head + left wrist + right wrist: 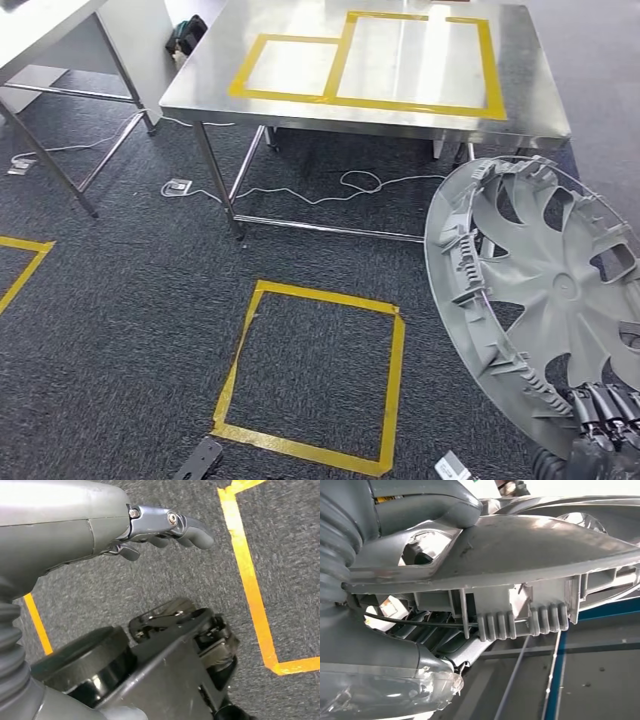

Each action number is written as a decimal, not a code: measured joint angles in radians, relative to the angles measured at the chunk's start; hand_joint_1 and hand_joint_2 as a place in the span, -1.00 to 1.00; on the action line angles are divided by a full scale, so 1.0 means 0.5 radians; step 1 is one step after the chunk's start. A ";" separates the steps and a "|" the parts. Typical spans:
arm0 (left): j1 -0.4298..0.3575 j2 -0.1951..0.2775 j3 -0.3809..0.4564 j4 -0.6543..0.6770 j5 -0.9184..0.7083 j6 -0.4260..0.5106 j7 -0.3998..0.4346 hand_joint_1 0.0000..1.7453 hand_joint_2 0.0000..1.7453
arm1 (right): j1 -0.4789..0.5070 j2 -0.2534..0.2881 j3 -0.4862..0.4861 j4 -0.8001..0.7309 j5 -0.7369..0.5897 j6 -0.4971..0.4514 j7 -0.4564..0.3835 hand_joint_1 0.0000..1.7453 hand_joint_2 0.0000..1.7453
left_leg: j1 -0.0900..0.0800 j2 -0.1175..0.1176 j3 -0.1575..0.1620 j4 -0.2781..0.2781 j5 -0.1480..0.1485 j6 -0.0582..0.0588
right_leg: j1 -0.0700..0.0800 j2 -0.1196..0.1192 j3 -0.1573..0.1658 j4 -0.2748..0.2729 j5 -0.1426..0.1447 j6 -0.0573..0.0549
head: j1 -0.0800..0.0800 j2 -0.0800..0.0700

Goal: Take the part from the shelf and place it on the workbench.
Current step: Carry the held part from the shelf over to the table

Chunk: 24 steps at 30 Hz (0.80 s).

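The part is a large grey plastic wheel cover (555, 285) with curved spokes, held tilted at the right of the head view. My right hand (604, 425) grips its lower rim, dark fingers hooked over the edge. In the right wrist view the cover's ribbed rim (516, 580) sits clamped between my thumb (433, 507) and the fingers below. The steel workbench (226, 85) stands ahead, with yellow tape rectangles (494, 70) on its top. My left hand (166, 527) hangs over the carpet, fingers loosely extended and holding nothing.
A yellow tape square (313, 375) marks the dark carpet in front of the workbench. A white cable (332, 195) runs under it. A second table's steel legs (49, 155) stand at the left. Another tape corner (19, 265) lies at the far left.
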<state>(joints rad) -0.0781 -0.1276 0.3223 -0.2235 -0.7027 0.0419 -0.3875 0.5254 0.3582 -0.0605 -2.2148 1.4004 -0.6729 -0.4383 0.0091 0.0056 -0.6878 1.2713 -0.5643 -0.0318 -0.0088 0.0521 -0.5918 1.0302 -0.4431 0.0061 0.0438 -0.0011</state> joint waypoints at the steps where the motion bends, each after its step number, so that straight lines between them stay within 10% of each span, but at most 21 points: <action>1: -0.001 0.001 0.000 0.000 0.000 0.000 -0.001 -1.00 1.00 | 0.001 0.000 -0.001 0.003 -0.004 0.000 0.000 1.00 1.00 | 0.000 -0.005 0.033 -0.103 0.083 0.004 | -0.001 0.021 0.007 0.000 -0.004 0.004 | 0.000 0.000; 4: -0.010 0.002 0.000 0.000 -0.004 0.000 -0.003 -1.00 1.00 | 0.002 0.000 -0.001 0.005 -0.009 0.000 0.000 1.00 1.00 | 0.004 -0.055 0.170 -0.455 0.251 0.015 | 0.004 0.065 0.018 0.008 -0.023 0.029 | -0.006 0.000; 9: -0.018 -0.001 0.001 0.000 -0.006 0.001 -0.004 -1.00 1.00 | 0.009 0.000 -0.002 0.005 -0.010 0.000 0.000 1.00 1.00 | 0.008 -0.043 0.208 -0.521 0.245 0.067 | 0.006 0.030 -0.012 0.049 -0.074 0.081 | -0.003 0.000; 14: -0.006 -0.001 0.004 0.000 -0.006 0.001 -0.004 -1.00 1.00 | 0.004 0.000 -0.003 0.009 -0.011 0.000 -0.001 1.00 1.00 | 0.004 0.010 0.248 -0.523 0.209 0.092 | 0.004 -0.089 -0.298 0.581 -0.283 0.108 | 0.010 0.000; 19: -0.008 -0.003 0.005 0.000 -0.008 0.001 -0.004 -1.00 1.00 | 0.004 0.000 -0.004 0.011 -0.016 0.000 0.000 1.00 1.00 | -0.001 0.031 0.326 -0.521 0.141 0.057 | 0.007 -0.127 -0.072 0.084 0.004 0.090 | 0.008 0.000; 24: -0.021 -0.014 0.005 -0.001 -0.026 0.006 -0.006 -1.00 1.00 | 0.029 0.000 -0.012 0.014 -0.033 0.000 -0.009 1.00 1.00 | 0.003 0.029 0.344 -0.501 0.094 0.000 | 0.016 -0.105 -0.014 0.021 -0.023 0.023 | -0.001 0.000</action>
<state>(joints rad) -0.0884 -0.1346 0.3250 -0.2238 -0.7158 0.0446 -0.3905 0.5400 0.3582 -0.0667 -2.2079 1.3838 -0.6729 -0.4426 0.0107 0.0202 -0.5157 1.0210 -0.5174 -0.0317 -0.0008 -0.0006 -0.5987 1.0408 -0.4548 0.0175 0.0431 -0.0011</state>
